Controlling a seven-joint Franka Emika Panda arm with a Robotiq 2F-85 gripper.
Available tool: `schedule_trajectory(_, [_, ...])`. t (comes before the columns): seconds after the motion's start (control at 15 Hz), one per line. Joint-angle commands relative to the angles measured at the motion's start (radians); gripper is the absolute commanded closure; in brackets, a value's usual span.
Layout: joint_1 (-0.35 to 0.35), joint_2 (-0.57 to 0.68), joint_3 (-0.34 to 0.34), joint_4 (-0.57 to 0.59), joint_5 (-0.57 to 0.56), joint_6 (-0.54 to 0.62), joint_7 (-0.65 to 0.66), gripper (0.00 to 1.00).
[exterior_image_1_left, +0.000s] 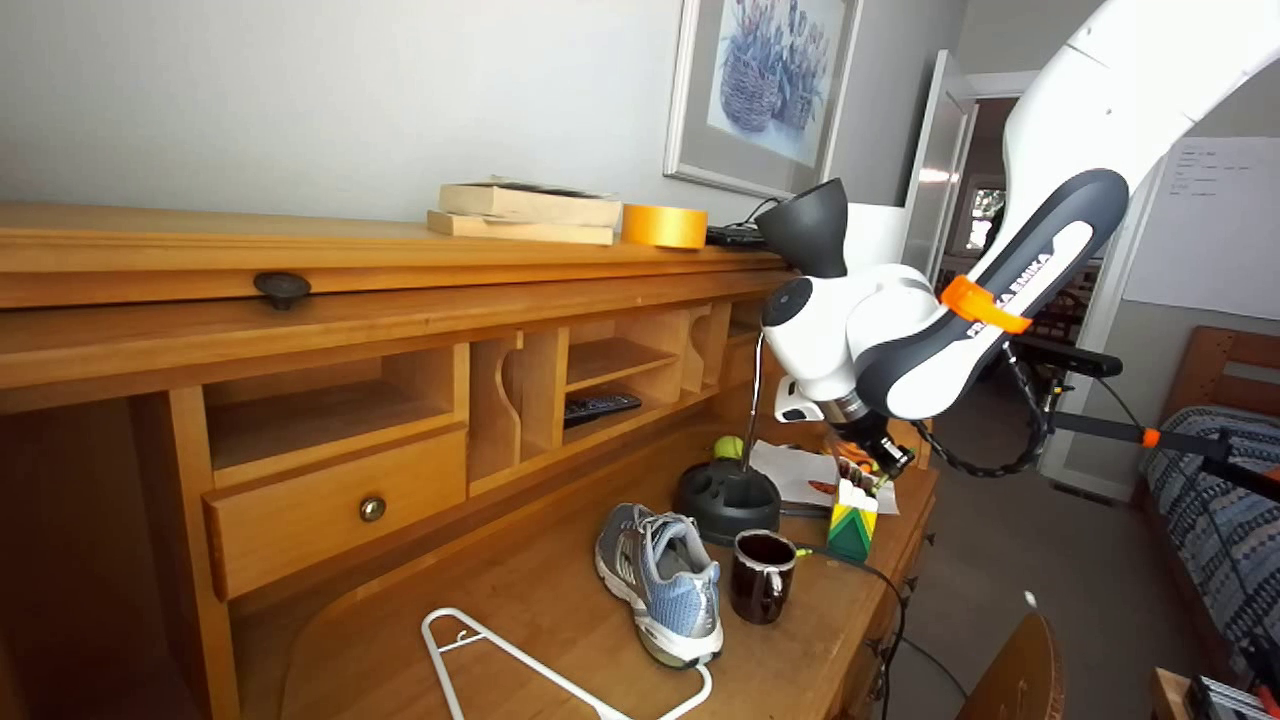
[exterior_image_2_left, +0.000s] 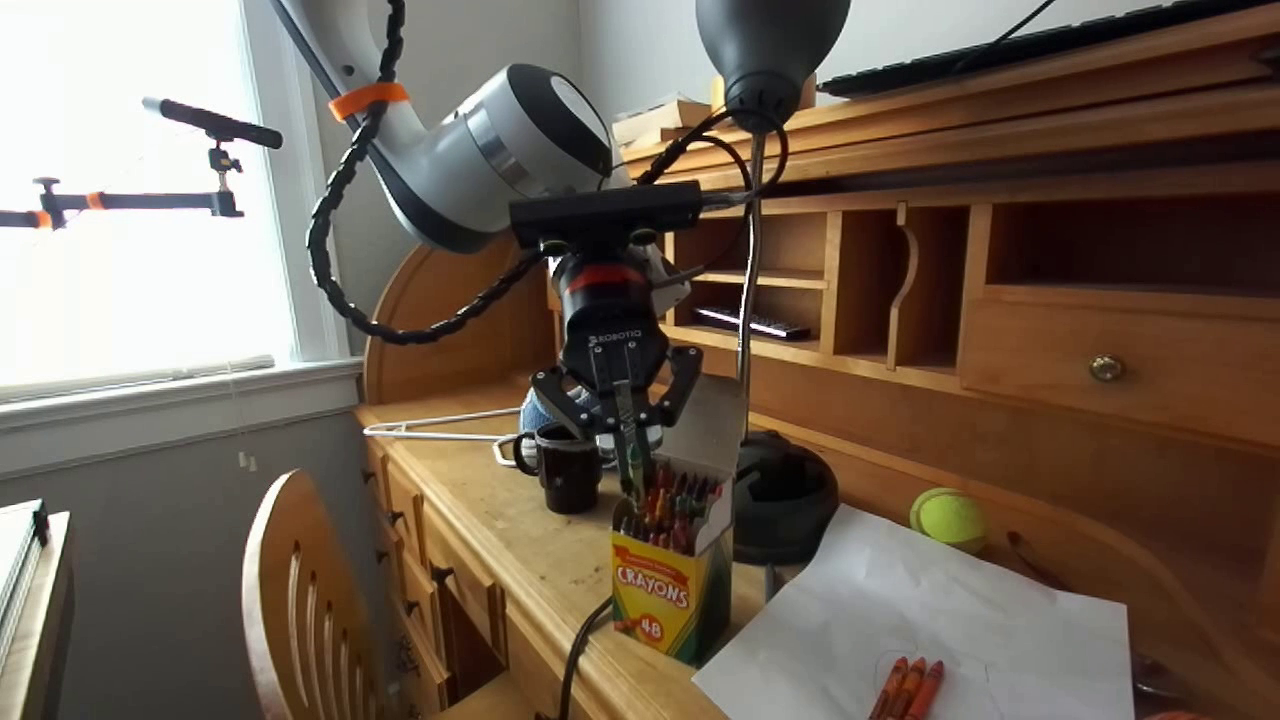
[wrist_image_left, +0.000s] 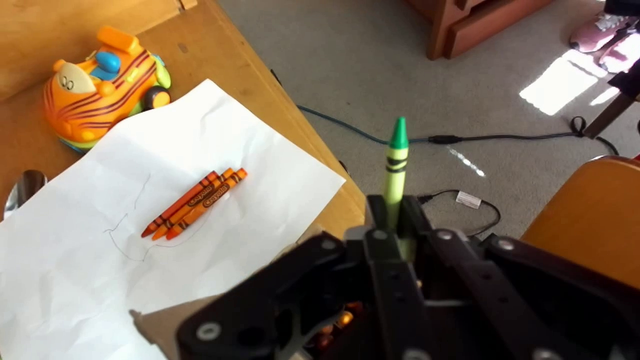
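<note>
- green crayon (wrist_image_left: 395, 180) pinched in claw (wrist_image_left: 395, 211), at mouth of crayon box (exterior_image_2_left: 652, 585)
- crayon box near front edge of desk (exterior_image_2_left: 550, 545)
- around it: bright window (exterior_image_2_left: 130, 260), bed (exterior_image_1_left: 1210, 450), grey carpet (wrist_image_left: 320, 55)

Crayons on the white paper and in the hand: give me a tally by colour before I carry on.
Orange to red-orange crayons: 3, lying side by side on the white paper
Green crayon: 1, gripped in the hand
Total: 4
</note>
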Motion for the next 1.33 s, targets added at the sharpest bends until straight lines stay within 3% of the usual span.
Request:
schedule_trajectory(0.0, [0.001,-0.002,0.009,-0.005,-0.012,-0.006,0.002,0.97])
schedule_trajectory(1.27, [-0.001,0.039,0.031,0.006,0.006,0.013,0.019,0.97])
